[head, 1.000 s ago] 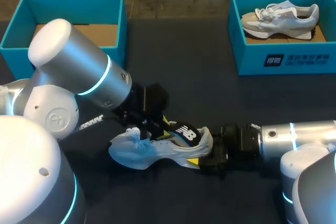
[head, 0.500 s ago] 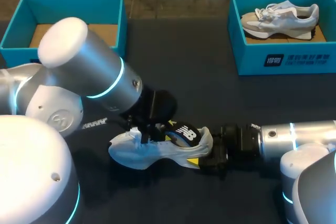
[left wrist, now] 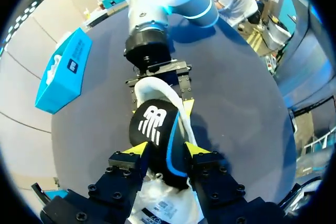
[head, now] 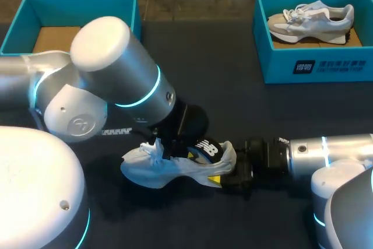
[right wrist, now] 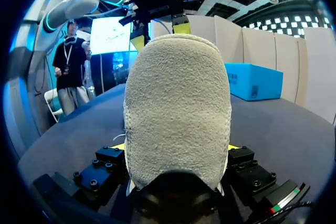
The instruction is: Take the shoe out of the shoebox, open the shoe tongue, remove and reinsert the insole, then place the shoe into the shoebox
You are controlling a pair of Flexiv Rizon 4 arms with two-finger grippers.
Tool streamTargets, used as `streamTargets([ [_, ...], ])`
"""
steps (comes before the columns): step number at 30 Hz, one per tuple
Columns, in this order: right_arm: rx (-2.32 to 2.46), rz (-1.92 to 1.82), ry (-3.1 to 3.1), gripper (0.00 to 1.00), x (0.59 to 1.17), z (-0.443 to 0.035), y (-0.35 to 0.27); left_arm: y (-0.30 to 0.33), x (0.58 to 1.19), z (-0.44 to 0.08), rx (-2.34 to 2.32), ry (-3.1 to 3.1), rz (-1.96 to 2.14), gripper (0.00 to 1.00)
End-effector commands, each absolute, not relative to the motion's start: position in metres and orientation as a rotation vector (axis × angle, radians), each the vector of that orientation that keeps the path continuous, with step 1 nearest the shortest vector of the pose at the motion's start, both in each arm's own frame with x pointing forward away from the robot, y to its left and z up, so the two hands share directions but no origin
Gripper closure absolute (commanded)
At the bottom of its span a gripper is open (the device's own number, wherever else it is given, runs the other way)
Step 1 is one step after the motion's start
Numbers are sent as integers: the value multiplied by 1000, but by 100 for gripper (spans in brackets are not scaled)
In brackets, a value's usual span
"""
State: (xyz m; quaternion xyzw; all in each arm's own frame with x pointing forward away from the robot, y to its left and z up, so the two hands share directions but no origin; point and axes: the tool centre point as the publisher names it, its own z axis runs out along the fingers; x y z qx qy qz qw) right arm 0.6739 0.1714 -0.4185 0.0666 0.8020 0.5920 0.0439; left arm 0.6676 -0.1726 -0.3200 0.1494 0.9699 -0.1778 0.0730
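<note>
Right now the shoe (head: 169, 169) stands on its sole on the dark counter (head: 221, 91), between your two arms and outside both boxes. One of its markings is a white logo on a black piece (left wrist: 152, 124) with a blue edge that stands up out of the shoe's opening. You cannot tell from these views whether that piece is the tongue or the insole. A printed label also shows on the shoe.

Your left tool (left wrist: 168, 153) straddles that black piece from above, a yellow tip pressed against each side, so it is pinching it. White laces bunch just under the left tool.

Your right tool (right wrist: 176, 148) clamps the shoe's heel from behind. The fuzzy grey heel fills the gap between its fingers, and both yellow tips bear on it.

The right box (head: 280, 68), teal, sits at the counter's far right corner. It holds a second shoe (head: 312, 20), pale with white laces, sitting on its sole. Its front wall carries a dark label (head: 330, 66) with white print.

The left box (head: 81, 1), also teal, stands at the far left, partly hidden by your left arm. Brown cardboard (head: 55, 36) shows on its floor.
</note>
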Motion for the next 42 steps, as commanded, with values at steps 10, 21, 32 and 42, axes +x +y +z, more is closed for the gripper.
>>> streamTargets([
  [10, 205, 1805, 2455, 100, 674, -418, 173, -186, 670, -318, 610, 2845, -438, 55],
  [21, 205, 1805, 2455, 100, 674, -418, 173, -194, 665, -318, 723, 2749, -325, 56],
  [32, 205, 1805, 2455, 100, 674, -418, 173, -198, 661, -323, 727, 2667, -272, 54],
  [42, 205, 1805, 2455, 100, 674, -418, 173, -202, 657, -329, 753, 2582, -169, 53],
])
